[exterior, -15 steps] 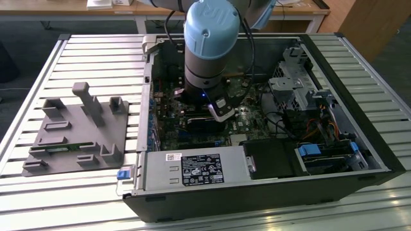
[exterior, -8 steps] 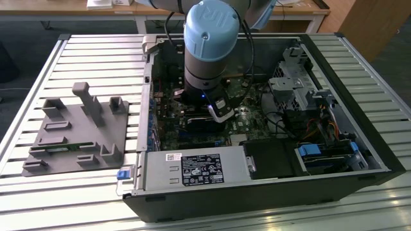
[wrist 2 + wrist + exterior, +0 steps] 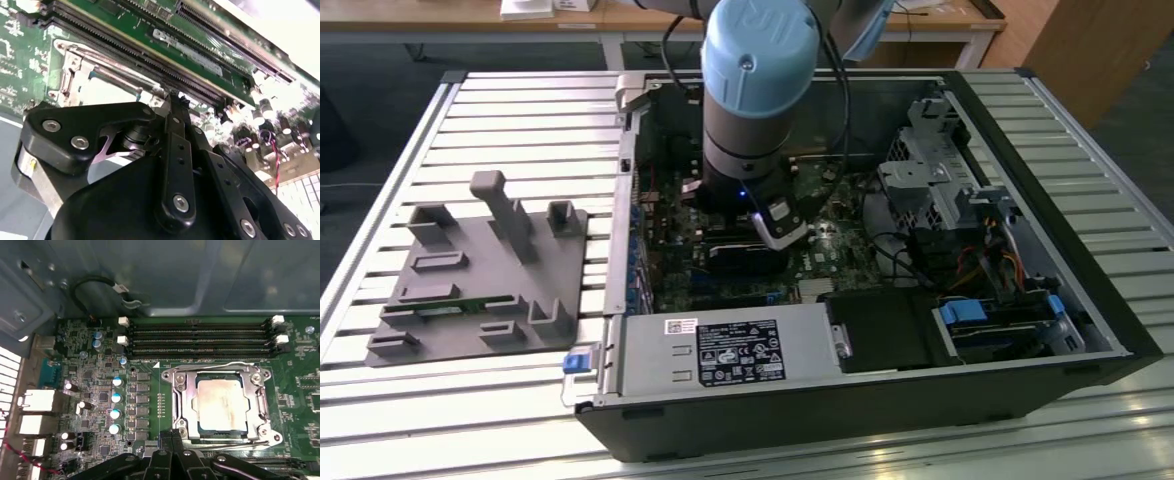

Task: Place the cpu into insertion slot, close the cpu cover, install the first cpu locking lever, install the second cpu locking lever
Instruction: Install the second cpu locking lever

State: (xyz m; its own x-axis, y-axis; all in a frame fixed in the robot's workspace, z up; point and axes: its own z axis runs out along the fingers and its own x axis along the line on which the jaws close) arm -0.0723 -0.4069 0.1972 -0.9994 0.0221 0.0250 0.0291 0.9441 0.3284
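In the first wrist view the cpu lies flat in the insertion slot, its pale silver top stained. The cpu cover is down around it, the chip showing through its window. One thin wire lever runs along the cover's side nearest the memory slots. Another wire lever runs along the opposite side. My gripper is shut, its black fingertips together right at the socket's corner by that second lever's end. In the second wrist view the gripper tapers down beside the cover. The exterior view shows the gripper low inside the case.
Long black memory slots lie beside the socket, and a row of capacitors stands on the other side. The open computer case holds a power supply and a drive cage. A grey fixture plate sits at the exterior view's left.
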